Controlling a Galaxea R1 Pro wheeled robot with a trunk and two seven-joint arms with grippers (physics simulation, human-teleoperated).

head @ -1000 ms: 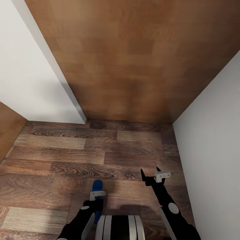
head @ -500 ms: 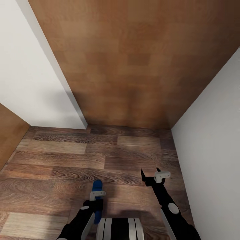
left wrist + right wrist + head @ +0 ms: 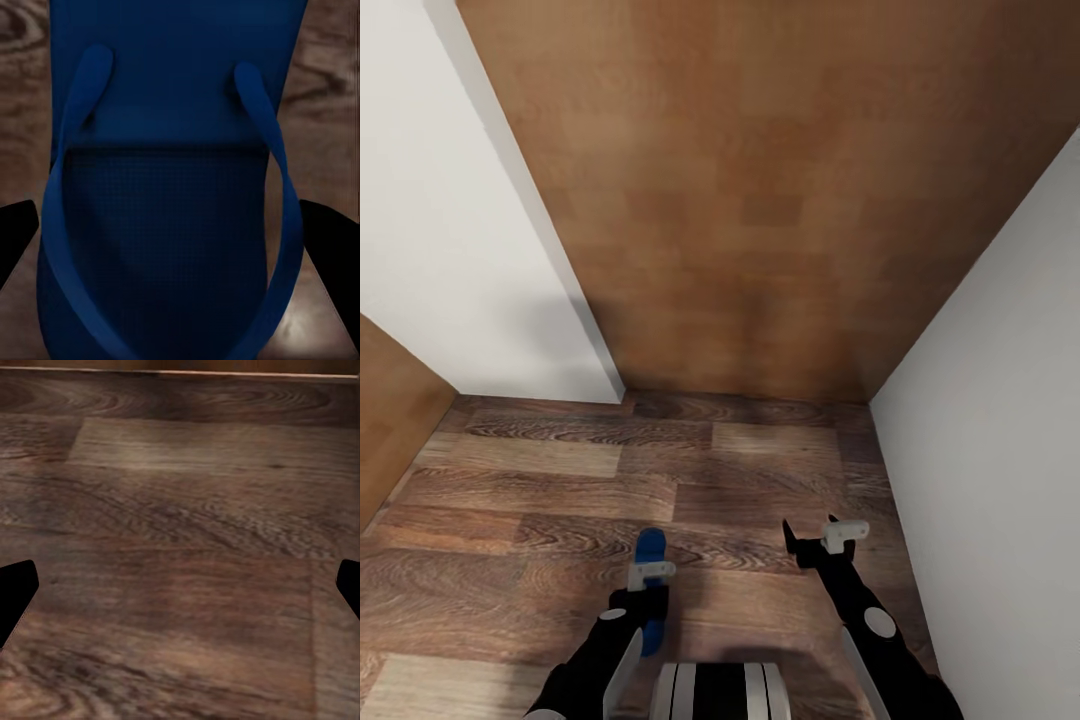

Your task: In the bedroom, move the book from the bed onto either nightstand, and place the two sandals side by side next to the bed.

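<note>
White wall (image 3: 450, 230) at ten o'clock, brown wood panel (image 3: 760, 200) at twelve, second white wall (image 3: 1000, 400) at three; wood-plank floor (image 3: 560, 480) below. Left gripper (image 3: 650, 578), at seven o'clock low in the head view, is clenched on one sandal (image 3: 649, 548): bright blue, flat, rounded tip poking out past the fingers, other end showing beside the arm. In the left wrist view the sandal (image 3: 169, 187) shows a finely textured footbed and two blue straps; both ends are cut off, and black fingertips (image 3: 330, 240) flank its edges. Right gripper (image 3: 822, 535), at five o'clock, hangs released over bare planks (image 3: 180, 540), nothing between its spread fingers (image 3: 15, 592).
</note>
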